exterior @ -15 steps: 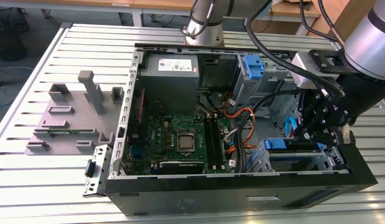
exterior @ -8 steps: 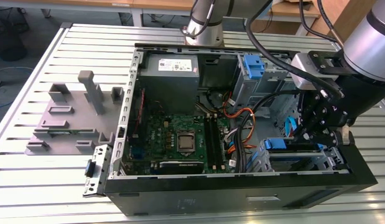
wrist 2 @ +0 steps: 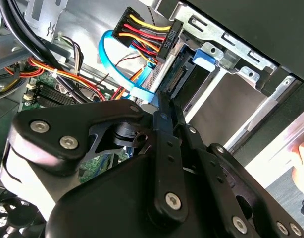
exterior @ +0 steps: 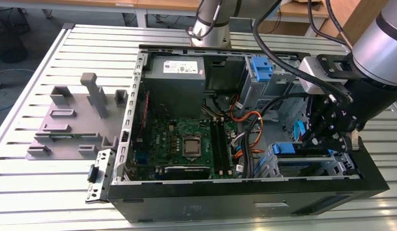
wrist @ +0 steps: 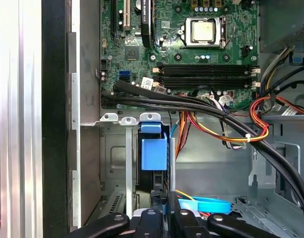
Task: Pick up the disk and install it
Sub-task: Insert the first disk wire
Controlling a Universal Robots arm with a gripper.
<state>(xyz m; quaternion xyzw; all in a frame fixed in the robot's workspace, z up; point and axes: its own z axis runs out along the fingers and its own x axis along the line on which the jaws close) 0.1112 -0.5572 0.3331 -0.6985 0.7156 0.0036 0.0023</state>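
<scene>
The disk (wrist: 154, 153), in its blue carrier, sits upright in the drive cage (exterior: 313, 166) at the computer case's (exterior: 249, 202) front corner. The gripper (exterior: 321, 139) is directly at its edge, fingers (wrist 2: 164, 119) narrowed together. Bundled power cables (wrist: 226, 131) and a blue data cable (wrist 2: 112, 64) crowd alongside. Legible writing: "DELL" on the green motherboard.
</scene>
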